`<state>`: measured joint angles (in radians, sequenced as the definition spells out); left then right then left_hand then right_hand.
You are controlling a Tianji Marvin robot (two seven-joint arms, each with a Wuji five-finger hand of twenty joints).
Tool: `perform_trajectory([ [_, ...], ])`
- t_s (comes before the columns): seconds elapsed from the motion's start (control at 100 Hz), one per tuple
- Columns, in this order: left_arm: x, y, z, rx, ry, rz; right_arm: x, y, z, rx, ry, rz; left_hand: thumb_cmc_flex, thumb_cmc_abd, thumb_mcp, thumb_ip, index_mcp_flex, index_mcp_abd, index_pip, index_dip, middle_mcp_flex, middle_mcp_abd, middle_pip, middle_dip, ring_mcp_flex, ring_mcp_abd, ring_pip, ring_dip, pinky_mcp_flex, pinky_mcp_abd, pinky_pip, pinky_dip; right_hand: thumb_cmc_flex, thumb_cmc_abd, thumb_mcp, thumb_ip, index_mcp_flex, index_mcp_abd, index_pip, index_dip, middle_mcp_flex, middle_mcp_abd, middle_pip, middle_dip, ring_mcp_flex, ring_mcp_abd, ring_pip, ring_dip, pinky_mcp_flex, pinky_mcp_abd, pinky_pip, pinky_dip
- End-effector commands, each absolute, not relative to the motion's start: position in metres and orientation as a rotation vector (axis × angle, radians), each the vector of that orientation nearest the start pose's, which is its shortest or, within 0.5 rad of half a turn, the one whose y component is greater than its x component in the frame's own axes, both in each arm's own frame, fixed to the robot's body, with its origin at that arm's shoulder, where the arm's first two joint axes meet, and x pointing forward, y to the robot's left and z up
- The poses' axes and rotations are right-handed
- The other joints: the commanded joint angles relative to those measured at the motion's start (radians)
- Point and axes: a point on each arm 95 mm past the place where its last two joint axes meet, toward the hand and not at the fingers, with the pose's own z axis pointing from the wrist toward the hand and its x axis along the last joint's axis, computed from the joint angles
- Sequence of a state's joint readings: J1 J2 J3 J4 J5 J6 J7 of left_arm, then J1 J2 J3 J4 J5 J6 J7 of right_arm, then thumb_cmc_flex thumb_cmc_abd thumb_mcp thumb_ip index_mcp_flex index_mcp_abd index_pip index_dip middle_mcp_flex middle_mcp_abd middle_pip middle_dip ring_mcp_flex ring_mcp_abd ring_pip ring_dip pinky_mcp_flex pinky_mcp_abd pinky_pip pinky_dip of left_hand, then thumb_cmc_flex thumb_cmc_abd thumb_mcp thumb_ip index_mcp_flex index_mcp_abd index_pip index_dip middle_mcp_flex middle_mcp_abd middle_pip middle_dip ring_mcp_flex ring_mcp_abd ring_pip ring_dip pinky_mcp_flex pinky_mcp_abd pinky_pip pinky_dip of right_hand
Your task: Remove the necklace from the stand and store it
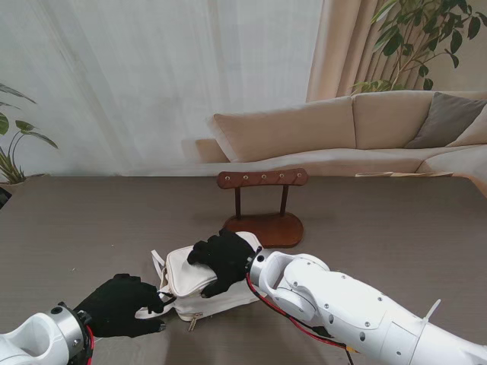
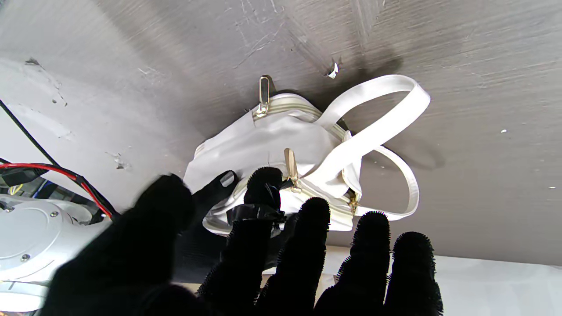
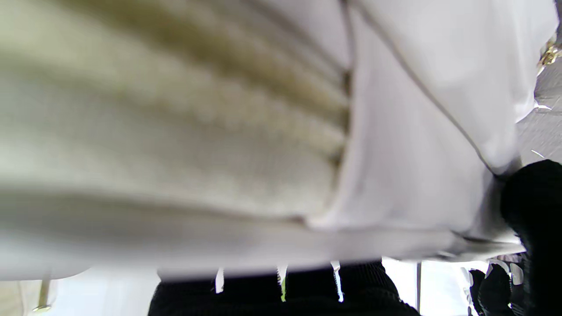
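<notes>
The white bag (image 1: pixel 199 283) lies on the table (image 1: pixel 396 220), just near of the wooden stand (image 1: pixel 263 209); the right hand (image 1: pixel 223 260) is clamped over its top; the left hand (image 1: pixel 122 306) reaches for the zipper pull (image 2: pixel 289 168) at its left end; the necklace cannot be made out.

My right hand (image 1: pixel 224 258) lies palm-down with fingers curled over the white bag (image 1: pixel 199 285), while my left hand (image 1: pixel 122 306) reaches for its zipper pull (thumb and forefinger apart).
</notes>
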<state>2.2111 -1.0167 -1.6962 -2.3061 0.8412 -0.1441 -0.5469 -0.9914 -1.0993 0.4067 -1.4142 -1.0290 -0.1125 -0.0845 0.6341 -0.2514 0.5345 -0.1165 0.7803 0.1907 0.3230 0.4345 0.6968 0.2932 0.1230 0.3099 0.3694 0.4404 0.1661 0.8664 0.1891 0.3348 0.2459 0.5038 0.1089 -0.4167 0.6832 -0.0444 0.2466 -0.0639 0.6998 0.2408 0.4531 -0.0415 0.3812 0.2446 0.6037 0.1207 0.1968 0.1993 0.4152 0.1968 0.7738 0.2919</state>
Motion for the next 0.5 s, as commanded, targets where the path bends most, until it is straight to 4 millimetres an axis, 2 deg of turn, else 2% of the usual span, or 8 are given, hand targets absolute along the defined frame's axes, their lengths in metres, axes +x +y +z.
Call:
perform_trajectory([
  [0.0, 0.2433, 0.0296, -0.244, -1.41, 1.903, -1.345, 0.4012, 0.1762, -0.3413, 0.454, 2.126, 1.581, 0.105, 0.094, -0.094, 0.02, 0.044, -0.028, -0.011, -0.014, 0.024, 0.0, 0.003, 0.003, 0.027, 0.035, 0.016, 0.033, 0.023, 0.035, -0.031, 0.012, -0.04, 0.019, 0.03, -0.004, 0.014, -0.007, 0.008, -0.005, 0.023, 0.063, 0.079, 0.028, -0.013, 0.026, 0.011, 0.01, -0.282, 0.014, -0.004, 0.024],
  [0.06, 0.2428, 0.03, -0.2435, -1.409, 1.899, -1.339, 0.4011, 0.1763, -0.3412, 0.451, 2.123, 1.583, 0.276, 0.113, -0.232, -0.004, 0.086, -0.05, -0.003, -0.007, 0.05, 0.004, 0.007, 0.003, 0.048, 0.044, 0.023, 0.059, 0.042, 0.044, -0.024, 0.009, -0.041, 0.021, 0.03, -0.005, 0.015, -0.007, 0.009, -0.005, 0.025, 0.063, 0.08, 0.028, -0.011, 0.026, 0.012, 0.01, -0.281, 0.014, -0.005, 0.026],
  [0.07, 0.2429, 0.03, -0.2437, -1.407, 1.897, -1.339, 0.4011, 0.1763, -0.3413, 0.451, 2.123, 1.584, 0.332, 0.127, -0.307, 0.008, 0.091, -0.052, 0.01, -0.015, 0.056, 0.006, 0.008, 0.004, 0.053, 0.045, 0.02, 0.074, 0.046, 0.047, -0.023, 0.006, -0.041, 0.021, 0.029, -0.005, 0.015, -0.007, 0.009, -0.005, 0.025, 0.063, 0.08, 0.028, -0.01, 0.026, 0.012, 0.01, -0.281, 0.014, -0.005, 0.027],
  [0.1, 0.2433, 0.0301, -0.244, -1.396, 1.888, -1.344, 0.4007, 0.1761, -0.3409, 0.449, 2.121, 1.585, 0.406, 0.129, -0.369, 0.016, 0.112, -0.059, 0.027, -0.023, 0.076, 0.009, 0.013, 0.005, 0.074, 0.051, 0.029, 0.094, 0.063, 0.057, -0.017, 0.004, -0.041, 0.021, 0.029, -0.005, 0.016, -0.008, 0.01, -0.005, 0.026, 0.063, 0.081, 0.028, -0.009, 0.027, 0.013, 0.011, -0.279, 0.014, -0.005, 0.028],
  [0.24, 0.2456, 0.0297, -0.2462, -1.324, 1.858, -1.363, 0.4003, 0.1758, -0.3409, 0.446, 2.12, 1.587, 0.449, 0.084, -0.4, 0.025, 0.165, -0.119, 0.112, -0.001, 0.156, -0.003, 0.039, 0.019, 0.157, 0.059, 0.068, 0.179, 0.146, 0.088, 0.02, 0.005, -0.039, 0.027, 0.027, -0.004, 0.019, -0.008, 0.012, -0.006, 0.027, 0.063, 0.081, 0.027, -0.007, 0.026, 0.013, 0.011, -0.277, 0.013, -0.008, 0.033],
  [0.35, 0.246, 0.0294, -0.247, -1.277, 1.845, -1.358, 0.4006, 0.1761, -0.341, 0.443, 2.122, 1.586, 0.261, -0.086, -0.092, -0.016, 0.168, -0.161, 0.23, -0.045, 0.194, -0.014, 0.047, 0.031, 0.202, 0.063, 0.068, 0.219, 0.165, 0.097, 0.077, -0.005, -0.039, 0.026, 0.026, -0.004, 0.02, -0.008, 0.012, -0.006, 0.028, 0.063, 0.081, 0.027, -0.006, 0.026, 0.013, 0.011, -0.276, 0.013, -0.01, 0.035],
  [0.42, 0.2444, 0.0304, -0.2455, -1.271, 1.861, -1.339, 0.3993, 0.1758, -0.339, 0.442, 2.121, 1.588, 0.067, -0.148, 0.072, -0.032, 0.146, -0.138, 0.109, -0.026, 0.175, -0.017, 0.04, 0.028, 0.184, 0.06, 0.062, 0.21, 0.135, 0.09, 0.1, -0.007, -0.038, 0.025, 0.025, -0.004, 0.021, -0.01, 0.013, -0.007, 0.028, 0.064, 0.081, 0.027, -0.006, 0.029, 0.014, 0.011, -0.276, 0.013, -0.011, 0.037],
  [0.49, 0.2429, 0.0312, -0.2436, -1.256, 1.868, -1.316, 0.3973, 0.1752, -0.3363, 0.437, 2.12, 1.589, -0.062, -0.164, 0.177, 0.011, 0.099, -0.079, -0.001, -0.035, 0.161, -0.014, 0.037, 0.028, 0.178, 0.058, 0.061, 0.208, 0.102, 0.083, 0.156, -0.002, -0.037, 0.025, 0.025, -0.004, 0.022, -0.009, 0.013, -0.007, 0.029, 0.065, 0.081, 0.027, -0.004, 0.028, 0.014, 0.011, -0.274, 0.012, -0.012, 0.039],
])
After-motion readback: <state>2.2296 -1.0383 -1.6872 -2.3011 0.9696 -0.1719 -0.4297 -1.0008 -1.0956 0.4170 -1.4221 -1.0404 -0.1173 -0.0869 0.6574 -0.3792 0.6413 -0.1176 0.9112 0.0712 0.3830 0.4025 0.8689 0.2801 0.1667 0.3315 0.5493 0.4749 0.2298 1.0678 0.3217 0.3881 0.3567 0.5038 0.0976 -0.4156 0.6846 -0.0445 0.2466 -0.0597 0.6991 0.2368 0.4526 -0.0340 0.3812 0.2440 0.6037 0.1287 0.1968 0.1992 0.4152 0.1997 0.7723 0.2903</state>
